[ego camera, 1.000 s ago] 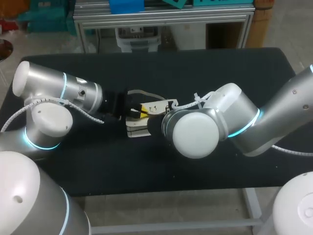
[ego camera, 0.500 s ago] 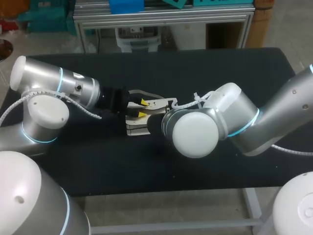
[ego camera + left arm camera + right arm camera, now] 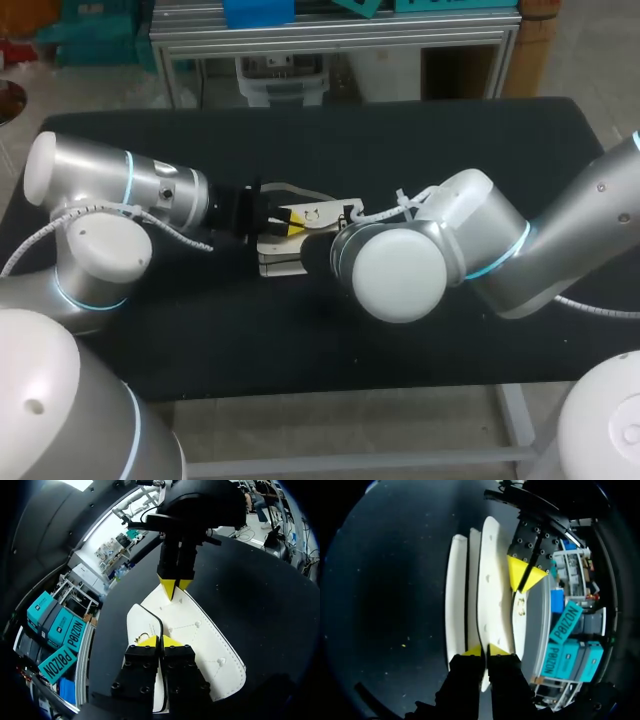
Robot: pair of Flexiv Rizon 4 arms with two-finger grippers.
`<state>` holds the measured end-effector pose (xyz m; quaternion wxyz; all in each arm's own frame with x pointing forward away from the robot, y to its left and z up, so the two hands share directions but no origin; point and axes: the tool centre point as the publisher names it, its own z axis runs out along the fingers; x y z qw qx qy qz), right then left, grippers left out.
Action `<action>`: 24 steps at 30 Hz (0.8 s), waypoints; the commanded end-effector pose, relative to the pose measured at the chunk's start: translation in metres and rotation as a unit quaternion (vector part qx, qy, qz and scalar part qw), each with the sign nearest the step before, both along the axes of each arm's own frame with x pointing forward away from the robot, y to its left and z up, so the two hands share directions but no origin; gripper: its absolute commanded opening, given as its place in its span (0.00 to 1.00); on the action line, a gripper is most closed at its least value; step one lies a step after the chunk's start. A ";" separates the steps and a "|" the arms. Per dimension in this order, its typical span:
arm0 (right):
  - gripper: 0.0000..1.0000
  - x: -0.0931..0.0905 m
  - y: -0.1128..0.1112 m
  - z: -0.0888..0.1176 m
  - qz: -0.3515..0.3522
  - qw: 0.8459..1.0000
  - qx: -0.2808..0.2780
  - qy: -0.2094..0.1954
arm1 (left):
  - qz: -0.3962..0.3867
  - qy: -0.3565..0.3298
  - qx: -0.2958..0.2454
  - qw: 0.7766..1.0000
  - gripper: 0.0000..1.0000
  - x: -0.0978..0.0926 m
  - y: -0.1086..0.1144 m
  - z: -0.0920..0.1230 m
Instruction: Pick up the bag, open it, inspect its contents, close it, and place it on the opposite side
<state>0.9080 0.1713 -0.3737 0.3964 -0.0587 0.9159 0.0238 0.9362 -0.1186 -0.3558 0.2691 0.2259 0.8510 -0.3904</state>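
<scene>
A white bag [image 3: 275, 262] lies on the black table [image 3: 450, 150] between my two arms. My left gripper [image 3: 292, 226] comes in from the left and is shut on the dark-lined edge of the bag's white panel. In the left wrist view its yellow tips [image 3: 160, 641] meet on that edge of the bag's white panel [image 3: 200, 635]. My right gripper [image 3: 175, 586] faces it from the far end, pinching the flap's edge. In the right wrist view the right gripper [image 3: 485, 651] is shut on a white layer of the bag [image 3: 490, 590], with the left gripper [image 3: 524, 577] opposite. My right wrist hides the right gripper in the head view.
Bare black tabletop surrounds the bag on all sides. My right arm's wrist [image 3: 400, 275] hangs over the table's middle just right of the bag. The table's front edge [image 3: 350, 385] is close below the arms.
My left gripper drew back a little and opened half a second ago. It has now come forward again and shut on the edge of the bag's white panel. The right arm has not moved.
</scene>
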 end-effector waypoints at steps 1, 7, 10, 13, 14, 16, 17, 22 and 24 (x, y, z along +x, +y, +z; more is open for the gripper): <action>0.00 -0.002 -0.002 -0.004 0.003 0.996 0.015 -0.089 | 0.015 -0.018 -0.015 1.000 0.09 -0.008 0.000 -0.005; 0.00 -0.002 -0.002 -0.004 0.003 0.996 0.015 -0.089 | 0.015 -0.024 -0.021 0.999 0.24 -0.003 0.000 -0.003; 0.00 -0.002 -0.002 -0.004 0.003 0.996 0.015 -0.089 | 0.019 -0.029 -0.024 0.999 0.08 -0.001 0.000 -0.003; 0.00 -0.002 -0.002 -0.004 0.003 0.996 0.015 -0.089 | 0.030 -0.038 -0.022 0.999 0.02 0.005 -0.002 -0.004; 0.00 -0.002 -0.002 -0.004 0.003 0.996 0.015 -0.089 | 0.037 -0.042 -0.022 0.998 0.04 0.007 -0.003 -0.005; 0.00 -0.002 -0.002 -0.004 0.003 0.996 0.015 -0.089 | 0.044 -0.047 -0.024 0.998 0.04 0.011 -0.003 -0.005; 0.00 -0.002 -0.002 -0.004 0.003 0.996 0.015 -0.089 | 0.045 -0.048 -0.025 0.998 0.04 0.012 -0.003 -0.005; 0.00 -0.002 -0.002 -0.004 0.003 0.996 0.015 -0.089 | 0.043 -0.056 -0.032 0.997 0.25 0.013 -0.002 -0.003; 0.00 -0.002 -0.002 -0.004 0.003 0.996 0.015 -0.089 | 0.042 -0.058 -0.032 0.997 0.22 0.013 -0.002 -0.003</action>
